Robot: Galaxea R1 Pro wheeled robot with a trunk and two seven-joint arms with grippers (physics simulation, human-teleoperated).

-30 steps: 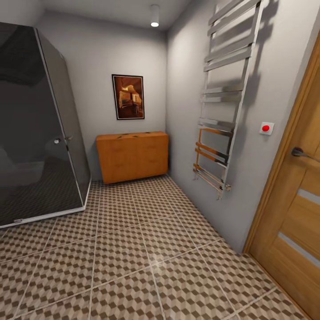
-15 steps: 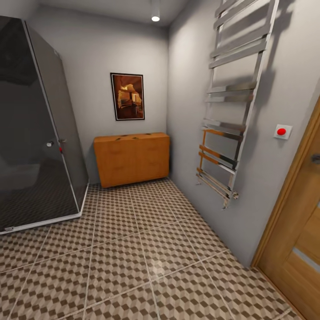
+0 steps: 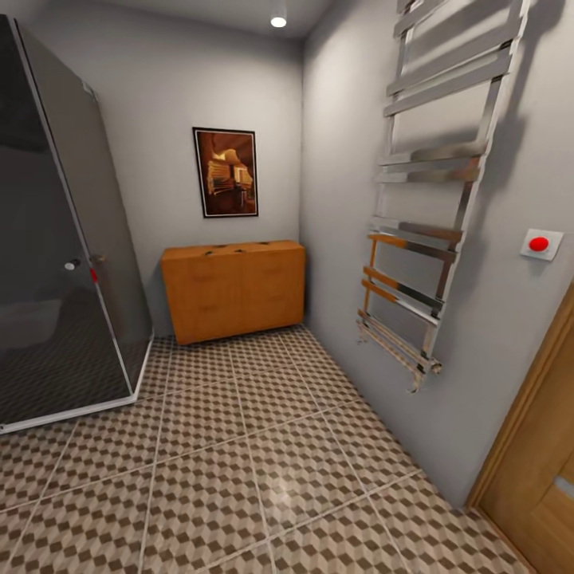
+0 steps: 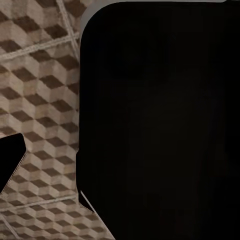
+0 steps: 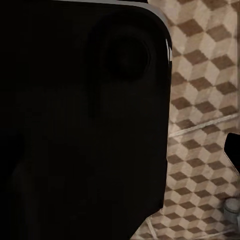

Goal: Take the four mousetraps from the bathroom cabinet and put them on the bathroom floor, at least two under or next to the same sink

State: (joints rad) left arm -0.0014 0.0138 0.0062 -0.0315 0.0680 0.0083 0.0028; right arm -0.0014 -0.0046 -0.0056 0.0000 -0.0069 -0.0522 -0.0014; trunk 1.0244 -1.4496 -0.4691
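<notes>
The low orange-brown cabinet (image 3: 233, 291) stands against the far wall, in the corner on the right, at the end of the cube-patterned bathroom floor (image 3: 263, 446). A few small dark specks lie on its flat top (image 3: 209, 253), too small to tell as mousetraps. The sink is out of view. In the left wrist view a black mass covers most of the frame, with floor tiles (image 4: 40, 100) beside it and a dark wedge at the edge. The right wrist view is alike, with tiles (image 5: 200, 100) at the side. I cannot make out either gripper's fingers.
A dark glass shower cabin (image 3: 56, 263) takes up the left side. A chrome towel radiator (image 3: 430, 223) juts from the right wall, with a red button (image 3: 540, 243) and a wooden door (image 3: 534, 486) beyond it. A framed picture (image 3: 227, 171) hangs over the cabinet.
The whole view has shifted: the camera has moved forward and a little left. The cabinet looks nearer, and the door has slid mostly out at the right edge.
</notes>
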